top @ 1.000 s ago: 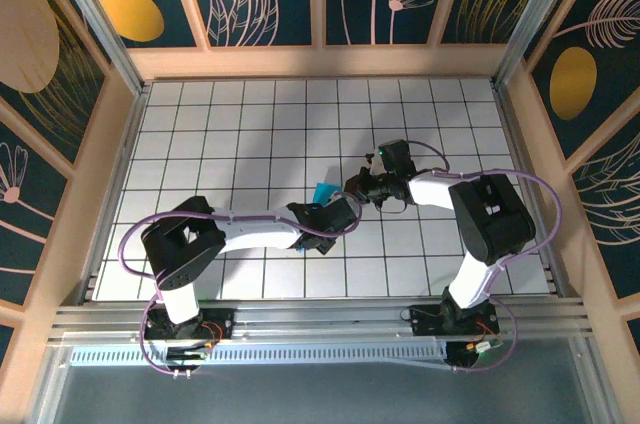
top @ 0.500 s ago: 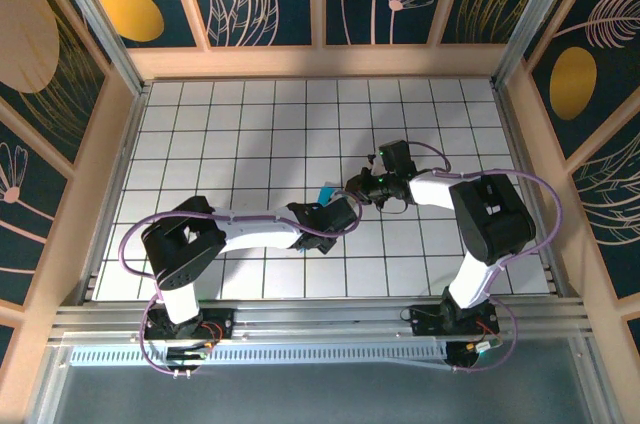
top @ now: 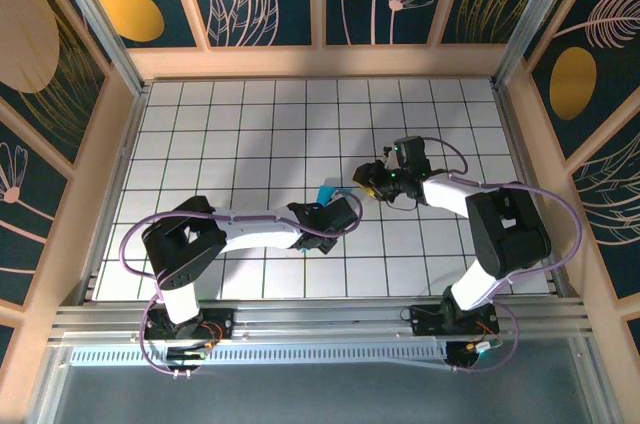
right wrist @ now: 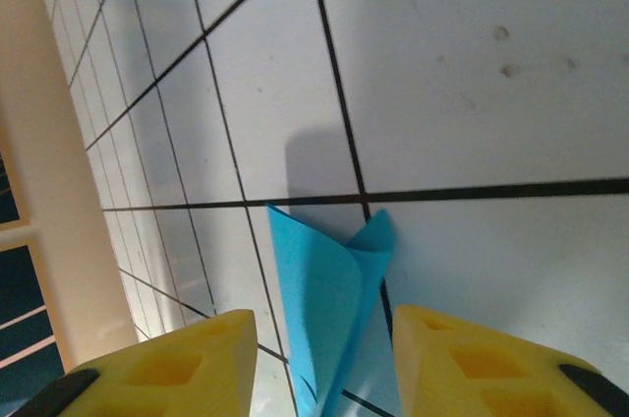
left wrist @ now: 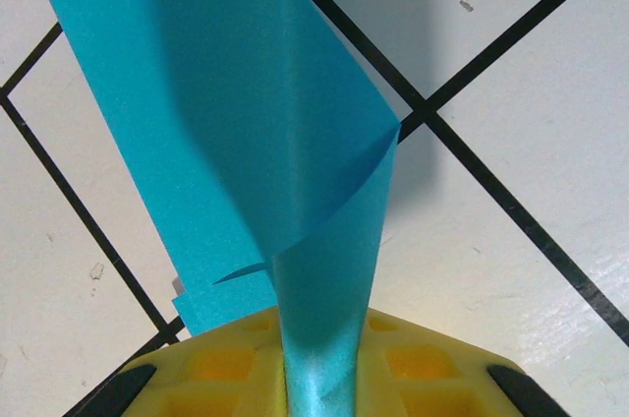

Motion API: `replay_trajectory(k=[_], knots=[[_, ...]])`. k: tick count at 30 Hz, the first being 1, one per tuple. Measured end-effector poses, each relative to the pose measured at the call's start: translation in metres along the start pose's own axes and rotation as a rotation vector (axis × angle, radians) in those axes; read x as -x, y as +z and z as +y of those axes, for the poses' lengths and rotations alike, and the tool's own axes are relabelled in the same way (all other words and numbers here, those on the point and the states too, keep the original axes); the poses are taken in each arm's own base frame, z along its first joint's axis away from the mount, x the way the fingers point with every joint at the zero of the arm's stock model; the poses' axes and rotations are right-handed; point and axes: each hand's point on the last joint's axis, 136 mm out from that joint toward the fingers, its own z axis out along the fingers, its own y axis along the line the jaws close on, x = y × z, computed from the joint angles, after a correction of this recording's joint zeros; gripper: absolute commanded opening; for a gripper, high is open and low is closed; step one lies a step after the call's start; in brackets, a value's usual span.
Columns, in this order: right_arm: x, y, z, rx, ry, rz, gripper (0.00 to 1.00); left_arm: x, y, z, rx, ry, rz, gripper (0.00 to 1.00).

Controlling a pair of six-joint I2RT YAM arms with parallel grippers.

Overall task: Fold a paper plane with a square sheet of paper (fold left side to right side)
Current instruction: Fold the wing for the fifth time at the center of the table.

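Observation:
The cyan-blue sheet of paper (top: pixel 326 191) stands up from the tiled floor near the middle, folded and curling. My left gripper (top: pixel 339 207) is shut on its lower end. In the left wrist view the paper (left wrist: pixel 246 122) runs down into the pinch of the gripper (left wrist: pixel 319 343) between the yellow fingers (left wrist: pixel 211 363), and its upper flap leans over to the left. My right gripper (top: pixel 363 181) is just right of the paper and open. In its wrist view the gripper (right wrist: pixel 324 328) has the paper (right wrist: pixel 329 299) in the gap, clear of both yellow fingers (right wrist: pixel 192 363).
The floor (top: pixel 240 134) is white tile with black grid lines. Wooden walls (top: pixel 320 62) close it at the back and both sides. A metal rail (top: pixel 320 319) with the arm bases runs along the near edge. The two arms meet mid-floor.
My right gripper has opened, let go of the paper and drawn back to the right. My left gripper has closed further, and the paper's top stands freer.

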Motion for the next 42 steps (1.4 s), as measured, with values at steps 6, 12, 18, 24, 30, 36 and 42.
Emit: replay_trajectory(k=[6, 12, 18, 24, 30, 36, 42], knots=[[-0.009, 0.009, -0.01, -0.012, 0.035, 0.041, 0.43, 0.002, 0.0, -0.001, -0.001, -0.001, -0.005, 0.21], [-0.022, 0.023, -0.011, -0.01, 0.053, 0.088, 0.41, 0.002, 0.0, -0.001, -0.002, -0.002, -0.005, 0.21], [-0.024, 0.032, -0.009, -0.001, 0.055, 0.108, 0.34, 0.002, 0.0, -0.001, -0.002, -0.002, -0.005, 0.22], [-0.019, 0.036, -0.005, 0.005, 0.067, 0.108, 0.16, 0.003, 0.0, -0.001, -0.002, -0.002, -0.007, 0.25], [-0.014, 0.038, 0.001, 0.013, 0.059, 0.102, 0.0, 0.003, 0.0, -0.002, -0.008, -0.003, -0.007, 0.35], [-0.014, 0.037, 0.001, 0.009, 0.062, 0.104, 0.0, 0.01, -0.011, -0.004, -0.034, -0.025, -0.032, 0.47], [-0.015, 0.037, -0.001, 0.003, 0.066, 0.109, 0.0, 0.017, -0.02, -0.011, -0.033, -0.011, -0.061, 0.53]])
